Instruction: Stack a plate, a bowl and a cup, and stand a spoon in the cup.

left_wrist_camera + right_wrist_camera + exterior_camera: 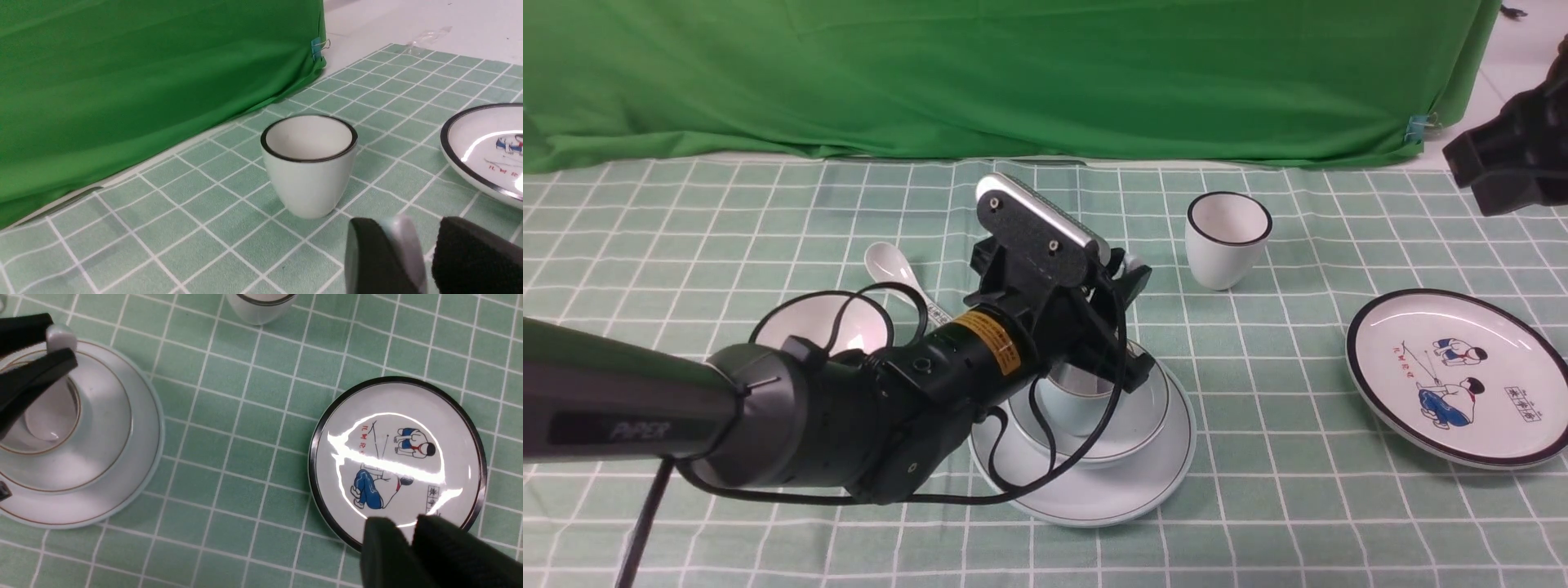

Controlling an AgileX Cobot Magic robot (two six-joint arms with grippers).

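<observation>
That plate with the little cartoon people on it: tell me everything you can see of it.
The cartoon plate is round, shallow, glossy white, ceramic by its look, with a black rim. Inside are two crouching figures in blue and white, red writing and small dark marks. It lies flat and empty on the green checked cloth, on the robot's right, touching nothing else.
</observation>
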